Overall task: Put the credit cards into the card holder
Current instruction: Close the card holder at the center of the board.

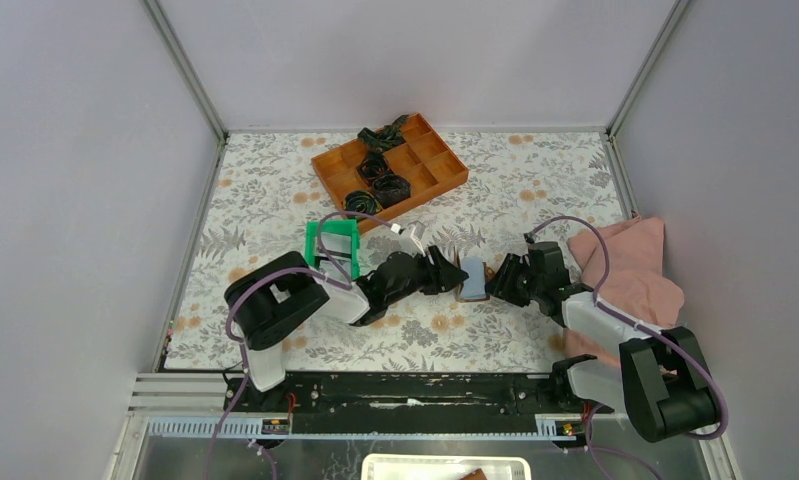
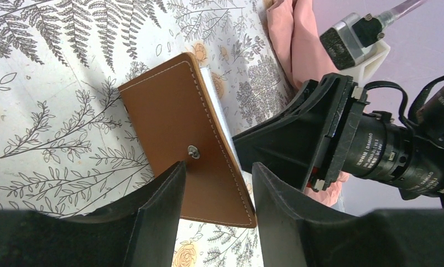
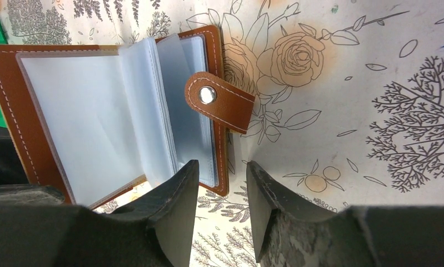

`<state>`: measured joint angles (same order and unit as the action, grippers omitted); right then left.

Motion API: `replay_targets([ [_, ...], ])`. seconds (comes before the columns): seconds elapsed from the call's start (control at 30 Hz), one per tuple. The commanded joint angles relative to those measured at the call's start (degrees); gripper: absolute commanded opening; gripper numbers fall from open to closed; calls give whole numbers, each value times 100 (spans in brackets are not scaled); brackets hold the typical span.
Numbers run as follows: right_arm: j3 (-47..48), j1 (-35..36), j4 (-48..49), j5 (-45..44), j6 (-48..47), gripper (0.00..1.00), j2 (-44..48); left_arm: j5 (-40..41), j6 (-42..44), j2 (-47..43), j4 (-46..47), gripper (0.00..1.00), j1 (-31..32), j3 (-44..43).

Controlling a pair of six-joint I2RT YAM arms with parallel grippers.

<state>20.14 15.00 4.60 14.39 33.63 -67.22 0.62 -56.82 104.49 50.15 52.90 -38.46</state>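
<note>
the card holder [image 1: 472, 276] sits open on the flowered table cover [image 1: 275, 200], a little toward 4 o'clock from the table's middle in the top view. one arm's tip is at its 9 o'clock side and the other's at its 3 o'clock side.

the left gripper [image 2: 218, 165] has its fingers [image 2: 164, 206] spread apart. from its wrist camera the holder's brown outer cover faces the lens, with a small metal stud [image 2: 193, 151] just at 11 o'clock of the gap. the cover is wider than the gap and runs on behind the 9 o'clock fingertip, so the jaws pinch nothing. that cover appears tilted up off the cloth, and pale sleeve edges show along its 3 o'clock edge.

the right gripper [image 3: 222, 162] is spread too, with bare floral cloth showing between its fingers. from its wrist camera the holder's inside lies toward 10 o'clock: clear, frosted sleeves [image 3: 97, 122] fanned half open, and the snap tab [image 3: 219, 102] folded out toward 3 o'clock. the holder's near corner reaches the fingertip at the 9 o'clock side of the gap; whether they touch i cannot tell.

whether any credit cards sit in those sleeves i cannot tell.

an orange tray [image 1: 445, 172] holding black coiled items [image 1: 383, 180] stands toward 11 o'clock from the holder, a green tray [image 1: 332, 232] at 9 o'clock beyond the left arm, and a pink cloth [image 1: 630, 265] at 3 o'clock by the table's edge.
</note>
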Motion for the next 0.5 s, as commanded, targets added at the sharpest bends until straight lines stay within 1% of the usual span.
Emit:
replay_targets([
  [0.0, 217, 38, -194, -221, -129, 45, 96, 22, 77, 120, 162, 55, 29, -135],
  [0.3, 223, 46, -452, -681, -47, 45, 457, -45, 48, 243, 225, 55, 41, -436],
  [0.47, 201, 50, -447, -787, 49, 45, 500, -76, 18, 336, 242, 55, 58, -615],
])
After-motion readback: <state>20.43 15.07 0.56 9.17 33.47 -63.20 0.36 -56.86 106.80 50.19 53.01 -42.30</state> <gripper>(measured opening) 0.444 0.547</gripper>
